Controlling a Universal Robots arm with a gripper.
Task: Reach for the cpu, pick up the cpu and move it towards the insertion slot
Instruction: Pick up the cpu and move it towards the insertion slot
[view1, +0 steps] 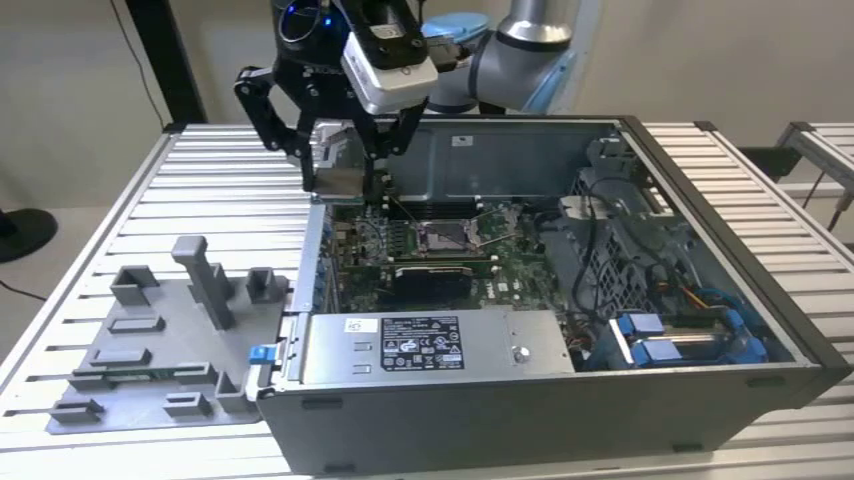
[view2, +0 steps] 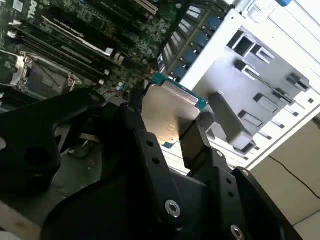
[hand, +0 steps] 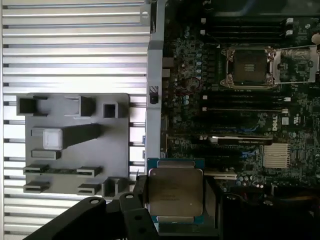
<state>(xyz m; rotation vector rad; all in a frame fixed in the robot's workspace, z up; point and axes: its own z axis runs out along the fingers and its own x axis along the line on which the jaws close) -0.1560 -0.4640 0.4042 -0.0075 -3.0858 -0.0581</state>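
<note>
We have the cpu (hand: 175, 194) clamped between the fingers (view2: 197, 145) of the gripper (view1: 344, 160), the black pads bearing on two opposite edges of the chip. It hangs in the air above the rear corner of the open computer case (view1: 694, 390), just over the case wall and short of the insertion slot (view1: 445, 236). In the first wrist view the slot (hand: 247, 67) lies well apart from the chip, across the green motherboard (hand: 190, 95), with its silver frame open and its dark centre bare. The grey tray (view1: 147, 350) sits outside the case, on the slatted table (view1: 80, 260).

We judge the chip light, thin and stiff, with a smooth metal top that could slip if squeezed loosely. Its underside contacts are probably fragile, so the sound hold is the one we see: on the side edges, flat and level, nothing touching the faces. A tilt in the grip would likely matter at the socket.
</note>
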